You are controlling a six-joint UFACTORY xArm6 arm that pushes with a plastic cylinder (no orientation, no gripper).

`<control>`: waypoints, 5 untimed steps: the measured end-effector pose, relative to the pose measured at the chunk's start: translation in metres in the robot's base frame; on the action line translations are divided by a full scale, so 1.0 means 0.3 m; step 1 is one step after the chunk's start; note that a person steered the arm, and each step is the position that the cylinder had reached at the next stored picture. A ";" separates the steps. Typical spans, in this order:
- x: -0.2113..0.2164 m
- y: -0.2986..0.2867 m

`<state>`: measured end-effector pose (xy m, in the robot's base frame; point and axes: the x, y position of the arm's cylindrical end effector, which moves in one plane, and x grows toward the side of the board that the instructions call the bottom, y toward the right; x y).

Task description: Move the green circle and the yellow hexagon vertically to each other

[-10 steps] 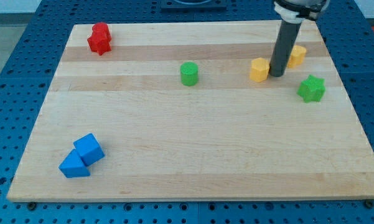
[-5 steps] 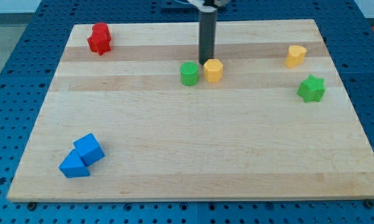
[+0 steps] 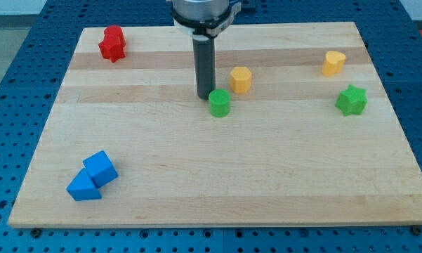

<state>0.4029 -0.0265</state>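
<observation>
Camera view is showing my tip [image 3: 203, 95] standing at the upper left edge of the small green circle block [image 3: 219, 103], touching it or almost (I cannot tell which). My rod is carrying no jaws, so nothing is being gripped. The small yellow hexagon block [image 3: 241, 79] is lying up and to the view's right of the green circle, near but apart. I am judging that a push from this corner could send the circle diagonally, so the two would not line up vertically. No writing or brand is showing anywhere.
</observation>
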 end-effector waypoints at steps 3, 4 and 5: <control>0.209 -0.001; 0.198 -0.001; 0.162 0.003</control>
